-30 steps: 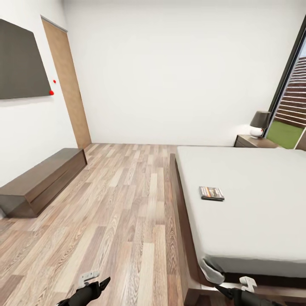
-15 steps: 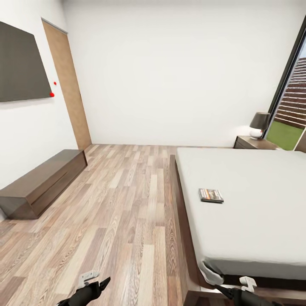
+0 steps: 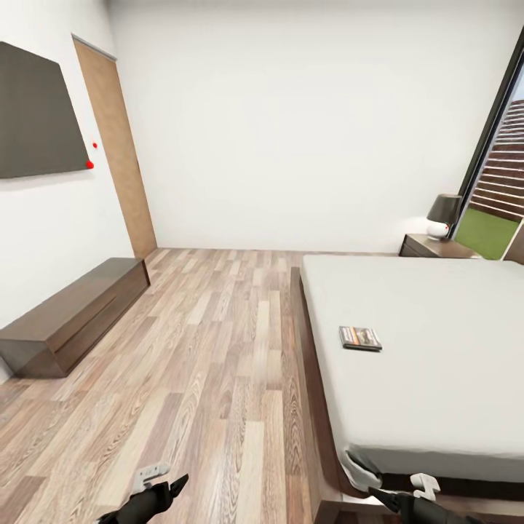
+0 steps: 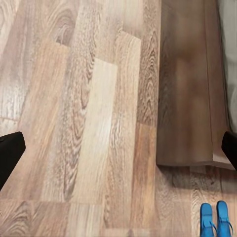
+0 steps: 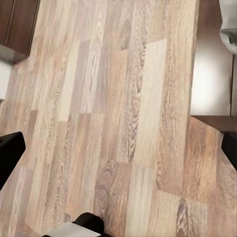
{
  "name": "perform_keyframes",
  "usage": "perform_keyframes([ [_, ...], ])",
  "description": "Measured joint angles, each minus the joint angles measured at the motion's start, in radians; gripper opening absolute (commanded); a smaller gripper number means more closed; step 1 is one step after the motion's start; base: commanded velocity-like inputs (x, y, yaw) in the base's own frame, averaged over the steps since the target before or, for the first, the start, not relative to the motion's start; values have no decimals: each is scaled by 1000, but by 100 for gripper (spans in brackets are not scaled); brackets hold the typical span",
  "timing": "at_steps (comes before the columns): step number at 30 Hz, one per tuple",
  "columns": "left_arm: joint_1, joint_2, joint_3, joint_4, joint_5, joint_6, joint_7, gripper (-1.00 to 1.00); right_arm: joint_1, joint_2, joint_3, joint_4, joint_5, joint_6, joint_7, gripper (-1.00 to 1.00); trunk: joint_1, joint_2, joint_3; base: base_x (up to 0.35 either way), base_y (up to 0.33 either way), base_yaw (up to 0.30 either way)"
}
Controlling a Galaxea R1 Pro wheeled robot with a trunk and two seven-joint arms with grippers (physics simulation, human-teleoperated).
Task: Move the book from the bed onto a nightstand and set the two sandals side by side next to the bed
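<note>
The floor [image 3: 211,342] is light brown wood plank with a streaked grain, and the walls [image 3: 306,124] are plain white. The bed [image 3: 437,349] has a pale grey mattress on a dark brown frame. The book [image 3: 360,338] has a dark cover with an orange band. The sandals [image 4: 216,219] are bright blue. The bench [image 3: 73,313] and nightstand [image 3: 433,247] are dark brown.

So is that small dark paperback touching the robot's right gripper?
Apart. Head view: the paperback lies near the mattress's left edge, the right gripper low by the bed's foot.
</note>
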Motion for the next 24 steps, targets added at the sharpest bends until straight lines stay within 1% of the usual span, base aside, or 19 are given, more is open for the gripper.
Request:
perform_keyframes([
  [2,0,2,-10,-2,-4,0,0,100,0,0,-1,0,0,0,-9,100,-8,14,6,0,0,0],
  [3,0,2,-20,-3,-10,1,1,100,0,0,-1,0,0,0,-12,100,-11,21,9,0,0,0],
  [4,0,4,-43,-3,-25,1,5,100,0,0,-1,1,0,0,-14,100,-15,28,13,0,0,0],
  [6,0,9,-62,-3,-35,1,12,100,0,0,-1,2,0,0,-15,100,-23,42,19,0,0,0],
  [7,0,21,-76,-2,-42,1,22,100,0,0,0,12,0,0,-16,100,-27,49,22,0,0,0],
  [8,0,29,-82,-2,-46,0,27,100,0,0,-1,20,0,0,-16,100,-31,56,25,0,0,0],
  [10,1,57,-95,0,-52,-5,39,100,0,0,1,67,1,-3,-16,100,-38,70,31,0,0,0],
  [12,9,67,-105,0,-61,-9,47,100,0,0,0,103,1,-11,-16,100,-46,84,38,0,0,0],
  [14,33,72,-124,0,-89,-10,56,100,0,0,-1,122,1,-21,-16,100,-54,98,44,0,0,0],
  [15,52,74,-148,1,-124,-11,60,100,1,0,-1,129,1,-26,-17,100,-58,105,47,0,0,0],
  [16,73,76,-183,1,-188,-13,70,100,1,0,-1,135,2,-31,-29,100,-61,112,50,0,0,0],
  [17,82,75,-195,1,-225,-14,80,100,1,0,-1,138,2,-33,-48,100,-65,119,53,0,0,0],
  [18,87,73,-204,1,-251,-15,94,100,1,0,-1,139,2,-34,-71,100,-69,126,56,0,0,0],
  [20,91,70,-210,1,-268,-15,114,100,1,0,-1,140,2,-35,-93,100,-77,140,63,0,0,0],
  [22,95,60,-217,1,-285,-16,160,100,1,0,-1,141,3,-36,-119,100,-84,154,69,0,0,0],
  [24,97,50,-219,2,-291,-16,197,100,1,0,-1,142,3,-37,-127,100,-92,168,75,0,0,0],
])
